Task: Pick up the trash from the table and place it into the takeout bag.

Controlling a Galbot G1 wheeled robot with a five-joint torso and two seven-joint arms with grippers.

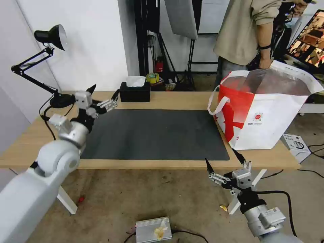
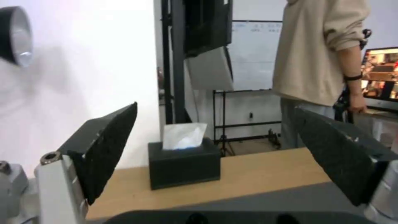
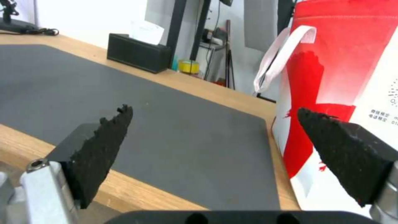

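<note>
takeout bag (image 1: pixel 266 114) just beyond open right gripper (image 1: pixel 224 160) jaws

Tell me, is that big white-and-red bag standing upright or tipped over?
Upright. The boxy white-and-red takeout bag stands on its base at the right end of the light-wood table, its foil-lined mouth open upward and a white loop handle hanging down.

Bag (image 1: pixel 270 121): small round red logo (image 1: pixel 258 116), tiny print beneath, too small to read.
Elsewhere: no readable text.
</note>
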